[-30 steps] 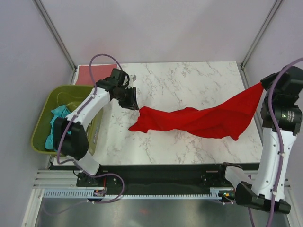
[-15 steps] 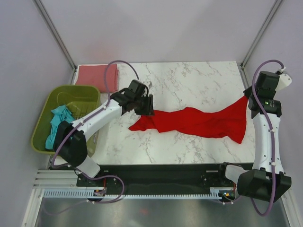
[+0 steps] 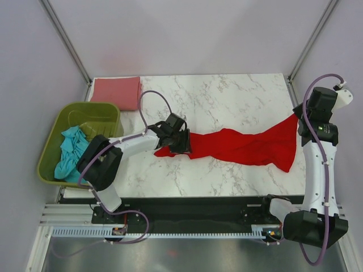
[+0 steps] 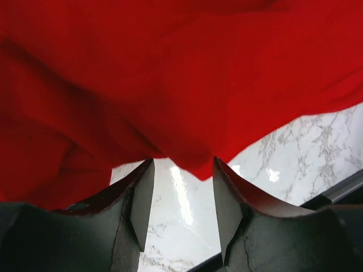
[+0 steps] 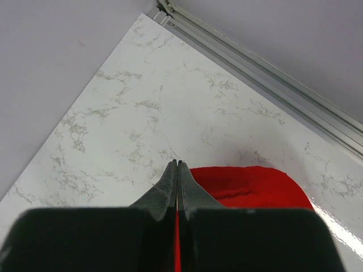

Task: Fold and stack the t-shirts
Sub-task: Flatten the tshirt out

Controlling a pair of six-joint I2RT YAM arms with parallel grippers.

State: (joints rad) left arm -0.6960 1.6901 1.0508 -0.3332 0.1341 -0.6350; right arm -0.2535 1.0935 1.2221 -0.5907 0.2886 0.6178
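The bright red t-shirt (image 3: 244, 144) lies stretched in a twisted band across the marble table (image 3: 227, 96). My left gripper (image 3: 182, 141) is open over its left end. In the left wrist view the red cloth (image 4: 170, 68) hangs just past my open left gripper (image 4: 182, 161), with bare table between the jaws. My right gripper (image 3: 296, 117) is shut on the shirt's raised right corner. In the right wrist view a strip of red cloth (image 5: 249, 184) shows between the closed jaws of my right gripper (image 5: 177, 163). The dusty pink shirt (image 3: 116, 92) lies folded at the back left. The teal shirt (image 3: 71, 153) lies crumpled in the basket.
The olive-green plastic basket (image 3: 85, 116) stands on the table's left end, beside the left arm. Grey walls and metal frame posts enclose the back and sides. The right arm stands upright past the table's right edge.
My left gripper has moved right and nearer, from the table's left side onto the red shirt's left end. My right gripper has lowered the shirt's right corner, so more cloth rests on the table.
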